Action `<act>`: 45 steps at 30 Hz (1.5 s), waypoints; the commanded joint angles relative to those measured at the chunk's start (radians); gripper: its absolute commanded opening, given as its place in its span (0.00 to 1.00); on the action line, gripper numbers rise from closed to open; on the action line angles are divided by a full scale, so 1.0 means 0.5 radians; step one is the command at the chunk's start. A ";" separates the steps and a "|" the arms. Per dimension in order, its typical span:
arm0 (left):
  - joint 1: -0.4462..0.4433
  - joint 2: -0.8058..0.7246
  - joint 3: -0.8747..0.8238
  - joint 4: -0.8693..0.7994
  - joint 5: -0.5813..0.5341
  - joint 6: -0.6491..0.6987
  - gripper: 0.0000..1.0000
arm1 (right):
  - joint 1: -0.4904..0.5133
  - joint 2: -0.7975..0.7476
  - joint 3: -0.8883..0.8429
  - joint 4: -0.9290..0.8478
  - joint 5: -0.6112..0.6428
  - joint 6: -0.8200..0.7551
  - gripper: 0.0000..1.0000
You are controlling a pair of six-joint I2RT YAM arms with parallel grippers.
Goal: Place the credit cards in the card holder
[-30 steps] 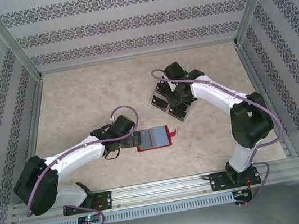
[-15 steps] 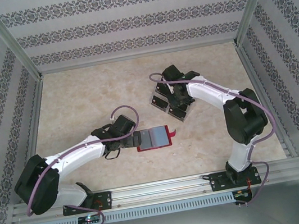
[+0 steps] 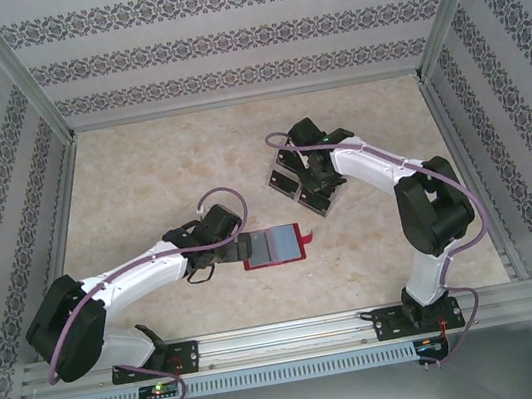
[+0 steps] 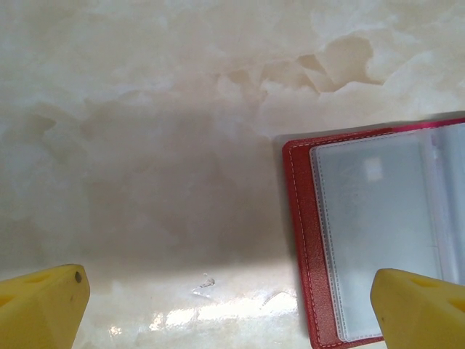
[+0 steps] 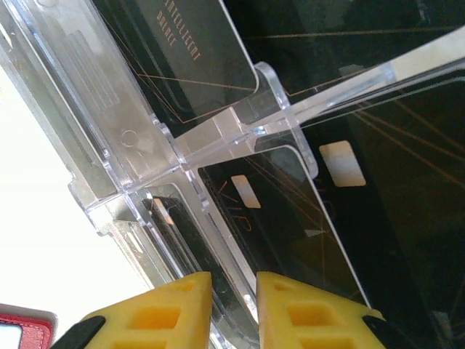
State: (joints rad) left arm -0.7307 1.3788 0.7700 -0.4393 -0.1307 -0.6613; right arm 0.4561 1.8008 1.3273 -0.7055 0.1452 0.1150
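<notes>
Credit cards [image 5: 290, 218], black with pale marks, rest in the compartments of a clear plastic tray [image 3: 278, 179] that sits right of centre on a pale marbled desk [image 3: 140, 169], walled on three sides by patterned panels [image 3: 221, 45]. Two white arms reach in from the near edge. The right arm [image 3: 383, 171] bends back over the tray, with the right end effector [image 3: 317, 189] down among the compartments. The left arm [image 3: 127, 282] stretches toward the middle of the desk, with the left end effector [image 3: 237, 251] at the left edge of the card holder [image 3: 273, 246]. The card holder is a red wallet lying open and flat near the desk's centre, just in front of the tray and not touching it, with its grey-blue see-through pockets facing up and a small tab at its right edge. From the left wrist, the yellow fingertips [image 4: 43, 305] are spread wide: one is over bare desk, the other over the holder's lower corner, and contact cannot be judged. From the right wrist, the two yellow fingers [image 5: 305, 313] stand almost together, with a thin clear wall of the tray running into the narrow gap. Whether they pinch it cannot be told. One card beside that wall bears a small pale patch and faint letters.
</notes>
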 commanded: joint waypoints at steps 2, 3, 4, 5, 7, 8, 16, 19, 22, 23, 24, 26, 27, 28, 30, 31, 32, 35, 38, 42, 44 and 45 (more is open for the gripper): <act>0.019 0.015 0.030 0.026 0.013 0.016 1.00 | 0.027 -0.015 -0.048 -0.028 -0.032 -0.014 0.23; 0.019 0.016 0.026 0.029 0.013 0.016 1.00 | 0.030 -0.026 -0.053 -0.030 -0.031 -0.013 0.23; 0.018 0.017 0.027 0.029 0.012 0.017 1.00 | 0.033 -0.039 -0.056 -0.028 -0.027 -0.010 0.23; 0.019 0.018 0.023 0.031 0.015 0.016 1.00 | 0.036 -0.050 -0.059 -0.028 -0.024 -0.010 0.22; 0.017 0.018 0.022 0.035 0.018 0.018 1.00 | 0.042 -0.066 -0.062 -0.034 -0.013 -0.009 0.22; 0.019 0.018 0.025 0.038 0.019 0.013 1.00 | 0.042 -0.074 -0.062 -0.034 -0.013 -0.007 0.21; 0.017 0.018 0.022 0.039 0.019 0.016 1.00 | 0.048 -0.089 -0.053 -0.053 -0.035 -0.012 0.12; 0.019 0.017 0.022 0.038 0.019 0.018 1.00 | 0.048 -0.082 -0.053 -0.055 -0.053 -0.021 0.10; 0.019 0.013 0.023 0.038 0.016 0.016 1.00 | 0.051 -0.071 -0.053 -0.061 -0.074 -0.031 0.13; 0.019 0.015 0.022 0.039 0.016 0.017 1.00 | 0.054 -0.067 -0.053 -0.062 -0.077 -0.034 0.15; 0.019 0.013 0.023 0.038 0.016 0.016 1.00 | 0.057 -0.061 -0.053 -0.065 -0.073 -0.036 0.16; 0.019 0.013 0.023 0.038 0.016 0.016 1.00 | 0.057 -0.050 -0.050 -0.069 -0.074 -0.039 0.16; 0.019 0.012 0.026 0.035 0.014 0.019 1.00 | 0.058 -0.046 -0.050 -0.068 -0.073 -0.040 0.15; 0.021 0.011 0.028 0.032 0.013 0.019 1.00 | 0.060 -0.043 -0.047 -0.069 -0.078 -0.041 0.15; 0.019 0.007 0.028 0.029 0.010 0.022 1.00 | 0.063 -0.043 -0.042 -0.074 -0.084 -0.043 0.13; 0.019 0.007 0.028 0.027 0.010 0.023 1.00 | 0.063 -0.042 -0.038 -0.074 -0.089 -0.043 0.10; 0.019 0.005 0.031 0.028 0.010 0.022 1.00 | 0.064 -0.043 -0.033 -0.074 -0.096 -0.044 0.06; 0.018 0.004 0.032 0.026 0.012 0.022 1.00 | 0.063 -0.047 -0.010 -0.095 -0.114 -0.058 0.01; 0.019 0.003 0.035 0.020 0.010 0.023 1.00 | 0.064 -0.052 0.025 -0.118 -0.130 -0.076 0.00; 0.020 -0.005 0.040 0.019 0.012 0.022 1.00 | 0.054 -0.072 0.096 -0.156 -0.164 -0.094 0.00; 0.019 -0.008 0.042 0.013 0.010 0.024 1.00 | 0.051 -0.097 0.131 -0.173 -0.183 -0.096 0.00; 0.019 -0.009 0.041 0.011 0.010 0.025 1.00 | 0.048 -0.114 0.151 -0.184 -0.193 -0.098 0.00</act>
State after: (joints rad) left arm -0.7307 1.3804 0.7700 -0.4335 -0.1268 -0.6613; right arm 0.4805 1.7733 1.3602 -0.7593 0.0769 0.0784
